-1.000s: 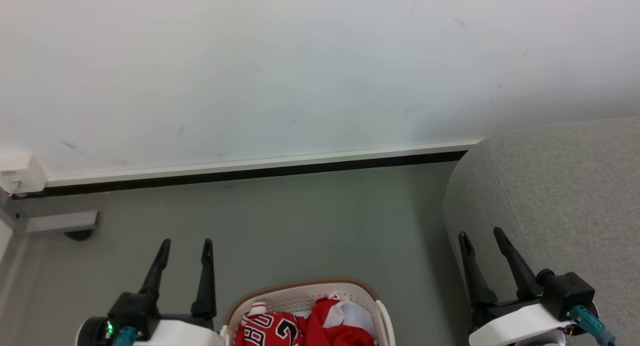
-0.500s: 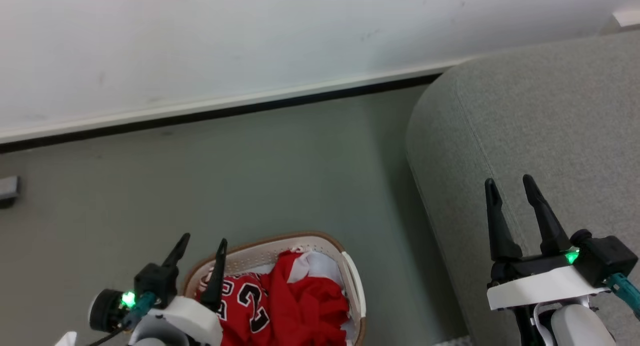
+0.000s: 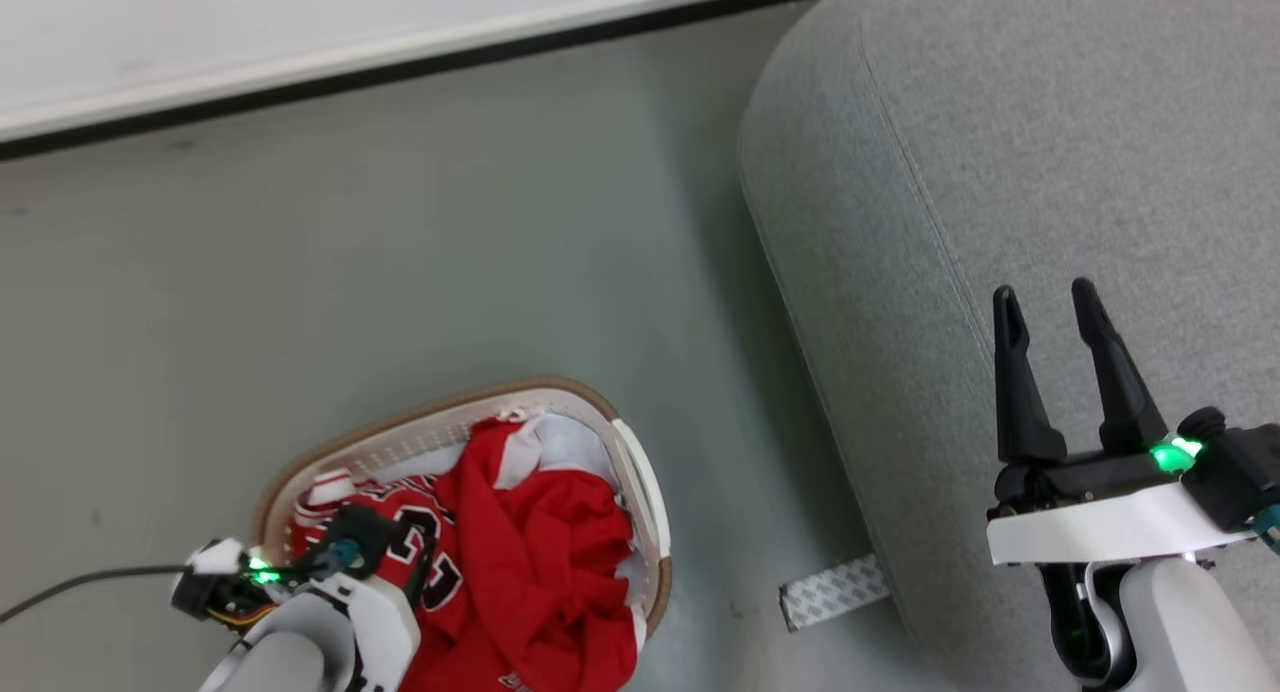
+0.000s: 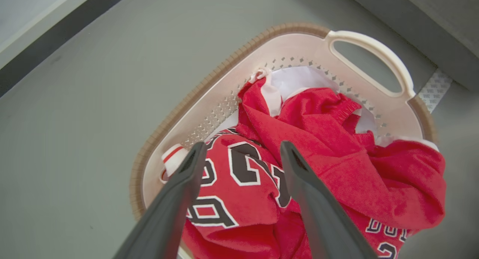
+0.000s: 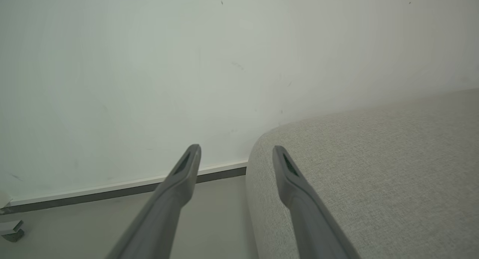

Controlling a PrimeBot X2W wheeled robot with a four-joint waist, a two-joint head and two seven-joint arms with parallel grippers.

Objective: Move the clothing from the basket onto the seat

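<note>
Grey floor (image 3: 400,222) under a white wall (image 3: 200,32) bears the basket (image 3: 420,414), whose clothing (image 3: 540,542) lies beneath the left gripper (image 4: 241,149), fingers spread.

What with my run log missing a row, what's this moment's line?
phase: pre-grasp | left end effector: open, over clothing in basket | right end effector: open, empty, by seat

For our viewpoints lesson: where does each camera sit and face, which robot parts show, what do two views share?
Head: looks down on cream-white perforated plastic basket, light-grey fabric sofa; right end effector shows.
Left wrist: over basket, facing red-and-white fabric clothing; left end effector open.
Right wrist: faces white wall and sofa, along its end effector.
Shared: head, left wrist see basket.
</note>
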